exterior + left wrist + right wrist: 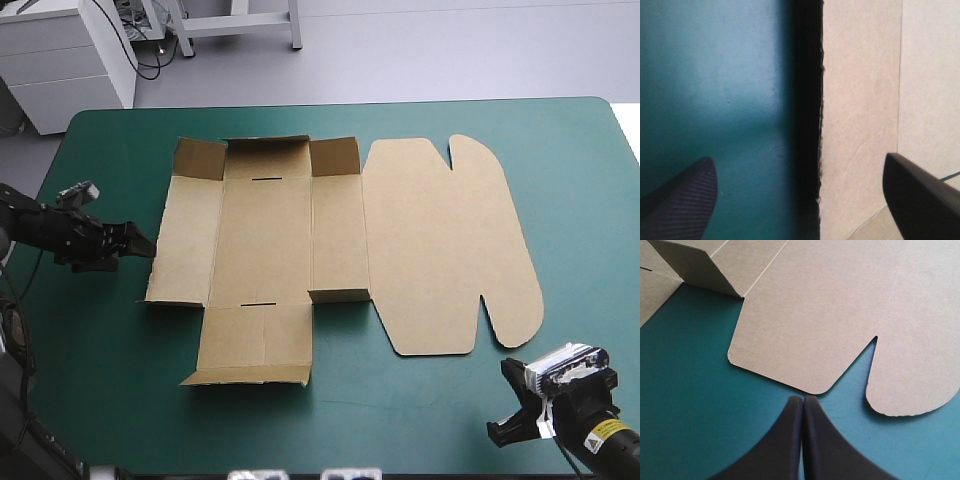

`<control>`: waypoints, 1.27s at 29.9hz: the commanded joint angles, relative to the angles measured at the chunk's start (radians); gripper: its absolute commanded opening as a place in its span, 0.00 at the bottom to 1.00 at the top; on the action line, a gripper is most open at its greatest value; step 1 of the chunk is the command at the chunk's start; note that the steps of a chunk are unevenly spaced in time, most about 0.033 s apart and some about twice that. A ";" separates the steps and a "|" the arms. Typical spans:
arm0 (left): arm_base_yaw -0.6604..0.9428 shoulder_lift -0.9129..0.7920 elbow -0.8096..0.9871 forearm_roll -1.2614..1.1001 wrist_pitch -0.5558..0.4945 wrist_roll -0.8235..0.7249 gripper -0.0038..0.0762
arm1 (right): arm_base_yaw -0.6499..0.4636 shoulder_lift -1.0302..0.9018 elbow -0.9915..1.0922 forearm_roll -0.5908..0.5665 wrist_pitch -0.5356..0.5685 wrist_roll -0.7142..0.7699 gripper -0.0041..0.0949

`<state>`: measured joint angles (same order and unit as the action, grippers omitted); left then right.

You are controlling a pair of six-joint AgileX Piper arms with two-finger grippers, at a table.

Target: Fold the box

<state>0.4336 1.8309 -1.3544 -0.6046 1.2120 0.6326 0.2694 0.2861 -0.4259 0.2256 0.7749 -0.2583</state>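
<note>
From the high view, the brown box (265, 240) lies as an unfolded sheet in the middle of the desk (100, 380). Its 2 far corner flaps are tipped up and its lid (445, 250) is spread flat to my right. My left jaws sit just beside the left wall panel (185, 240). My right jaws wait near the desk's near right corner, apart from the lid.

In the left wrist view, my left jaws stand wide apart with nothing in them. The panel's cut edge (821, 125) runs between them, with a dark shadow on the teal-green cover (715, 75) alongside it. I reckon that if I pinch before 1 jaw is properly under that edge, I will only shove the loose sheet sideways.

In the right wrist view, my right jaws are pressed together into 1 point and hold nothing. They sit just short of the lid's rounded near corner (810, 385), beside its notch. Pushing ahead like this could skid or buckle the lid instead of steadying it.
</note>
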 commanded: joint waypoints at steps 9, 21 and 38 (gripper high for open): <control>-0.021 0.004 0.071 -0.155 0.083 0.118 0.85 | -0.009 0.010 -0.028 0.012 -0.064 -0.006 0.02; -0.160 0.006 0.071 -0.191 0.083 0.118 0.85 | -0.009 0.010 -0.028 0.012 -0.064 -0.006 0.02; -0.190 0.006 0.071 -0.239 0.044 0.109 0.04 | -0.009 0.010 -0.028 0.012 -0.064 -0.006 0.02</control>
<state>0.2485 1.8831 -1.2635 -0.7841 1.1970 0.7468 0.2694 0.2861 -0.4259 0.2256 0.7749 -0.2583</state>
